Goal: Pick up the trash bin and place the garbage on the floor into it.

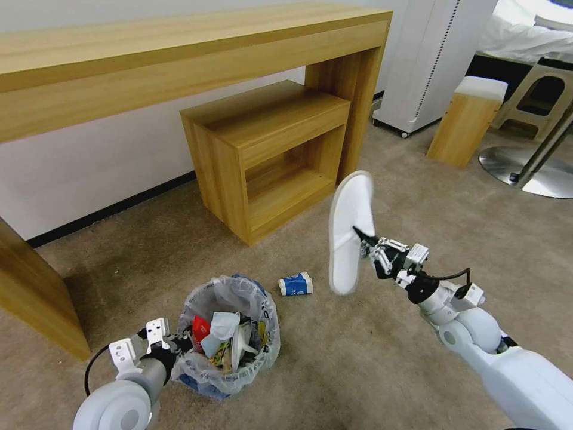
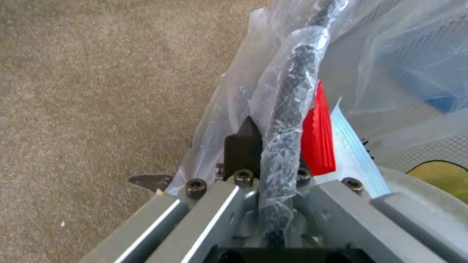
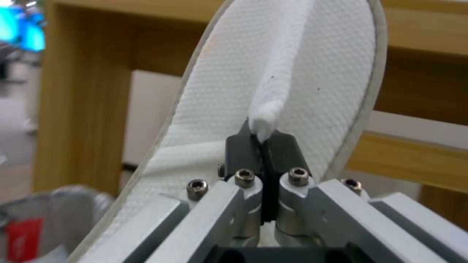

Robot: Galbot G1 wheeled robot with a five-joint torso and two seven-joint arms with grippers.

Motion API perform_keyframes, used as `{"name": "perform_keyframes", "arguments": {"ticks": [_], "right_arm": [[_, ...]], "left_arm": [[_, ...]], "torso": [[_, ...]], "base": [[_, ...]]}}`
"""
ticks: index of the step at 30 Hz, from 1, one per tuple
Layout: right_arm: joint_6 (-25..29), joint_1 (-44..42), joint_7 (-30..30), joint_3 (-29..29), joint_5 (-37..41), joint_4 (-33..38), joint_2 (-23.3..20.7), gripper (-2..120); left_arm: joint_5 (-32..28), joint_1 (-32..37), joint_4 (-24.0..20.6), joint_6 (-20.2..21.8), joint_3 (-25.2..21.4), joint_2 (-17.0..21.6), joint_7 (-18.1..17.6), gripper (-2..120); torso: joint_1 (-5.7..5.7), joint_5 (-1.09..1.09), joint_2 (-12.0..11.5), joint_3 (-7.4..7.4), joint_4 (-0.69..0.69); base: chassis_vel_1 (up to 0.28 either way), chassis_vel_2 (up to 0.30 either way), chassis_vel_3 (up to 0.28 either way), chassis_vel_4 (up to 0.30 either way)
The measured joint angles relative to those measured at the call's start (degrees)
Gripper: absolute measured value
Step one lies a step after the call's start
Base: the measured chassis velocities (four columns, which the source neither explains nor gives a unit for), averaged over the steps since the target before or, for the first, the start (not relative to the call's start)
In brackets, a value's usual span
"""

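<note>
The trash bin, lined with a crinkled translucent bag, is low at the left and holds a red wrapper, a blue mask and other litter. My left gripper is shut on its rim; the left wrist view shows the black rim under plastic pinched in the left gripper, beside the red wrapper. My right gripper holds a white slipper upright in the air, right of the bin. The right gripper is shut on the slipper's strap. A blue-white cup lies on the beige carpet.
A long wooden desk stands along the wall with a low wooden shelf unit under it, just behind the slipper. A wooden stool, a white appliance and a round metal base are at the far right.
</note>
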Motion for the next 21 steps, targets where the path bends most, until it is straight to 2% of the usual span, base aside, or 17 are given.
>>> {"name": "perform_keyframes", "arguments": {"ticks": [5,21], "right_arm": [[0.07,2.93,-4.30,-3.71,-3.67,-0.79,-1.12,0],[-1.63,5.81,-6.80,-7.90,-10.82,-0.15,-3.23,0]], "left_arm": [[2.17,1.11,-0.85,0.06,-0.54,-0.93,0.52,0],[5.66,1.40,-0.97,0.24,-0.07,-2.44,1.35,0]], "torso": [[0.00,0.00,0.00,0.00,0.00],[0.00,-0.01,0.00,0.00,0.00]], "base": [[0.000,0.000,0.000,0.000],[0.000,0.000,0.000,0.000]]}}
